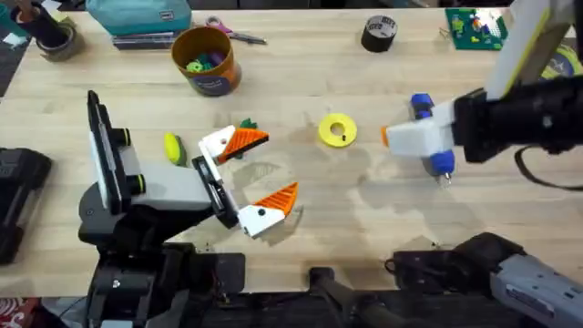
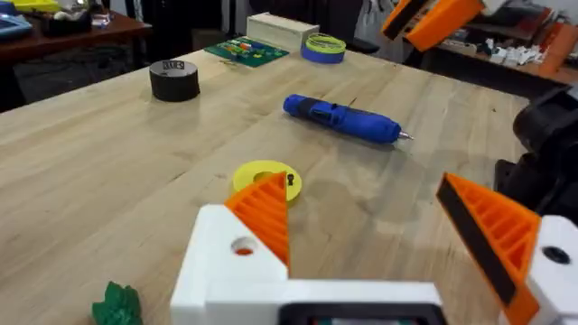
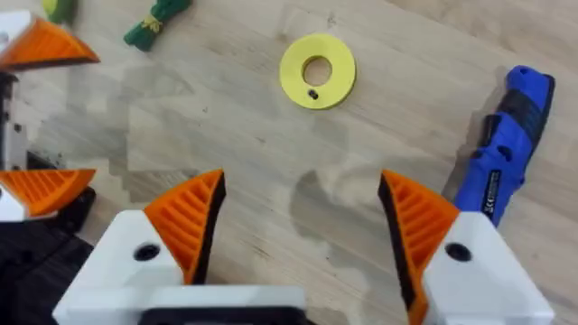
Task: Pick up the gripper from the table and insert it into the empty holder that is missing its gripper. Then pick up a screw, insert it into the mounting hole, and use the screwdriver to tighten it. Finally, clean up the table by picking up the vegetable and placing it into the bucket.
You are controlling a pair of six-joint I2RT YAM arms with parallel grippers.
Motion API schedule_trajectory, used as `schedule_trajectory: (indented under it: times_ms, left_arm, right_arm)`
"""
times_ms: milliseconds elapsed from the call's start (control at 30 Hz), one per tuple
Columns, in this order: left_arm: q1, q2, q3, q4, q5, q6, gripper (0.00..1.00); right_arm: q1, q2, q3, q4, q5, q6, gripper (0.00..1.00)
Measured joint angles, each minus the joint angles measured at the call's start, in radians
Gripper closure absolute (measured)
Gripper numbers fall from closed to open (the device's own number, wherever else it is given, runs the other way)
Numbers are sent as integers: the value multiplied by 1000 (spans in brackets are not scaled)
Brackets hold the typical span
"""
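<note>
Ring (image 1: pixel 337 130) lies between spread left end effector (image 1: pixel 260 173) and screwdriver (image 1: pixel 428 137); right end effector (image 3: pixel 302 221) spread.

A robotics lab or workshop, it seems: a wide butcher-block table (image 1: pixel 301 214) carries a black tape roll (image 1: pixel 379 34), scissors (image 1: pixel 235 33) and a green circuit board (image 1: pixel 475 29) along its far edge; cluttered benches stand behind, blurred.

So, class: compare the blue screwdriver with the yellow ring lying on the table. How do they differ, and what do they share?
The screwdriver is a long blue cylinder ending in a thin metal bit; the yellow ring is a flat disc with a centre hole. The screwdriver lies on its side and is much longer; the ring lies flat. Both rest free on the wooden table, ungripped.
</note>
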Motion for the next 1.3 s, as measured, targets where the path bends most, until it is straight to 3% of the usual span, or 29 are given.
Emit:
schedule_trajectory:
  times_ms: [200, 667, 1067, 1300]
  left_arm:
    - [0, 0, 0, 0, 0, 0, 15]
    - [0, 0, 0, 0, 0, 0, 16]
    - [0, 0, 0, 0, 0, 0, 16]
    - [0, 0, 0, 0, 0, 0, 15]
  right_arm:
    - [48, -39, -69, -3, 51, 13, 6]
    - [54, -47, -160, 96, 70, 35, 6]
    - [174, 98, -168, 217, 71, 73, 6]
    - [177, 166, -168, 247, 72, 83, 6]
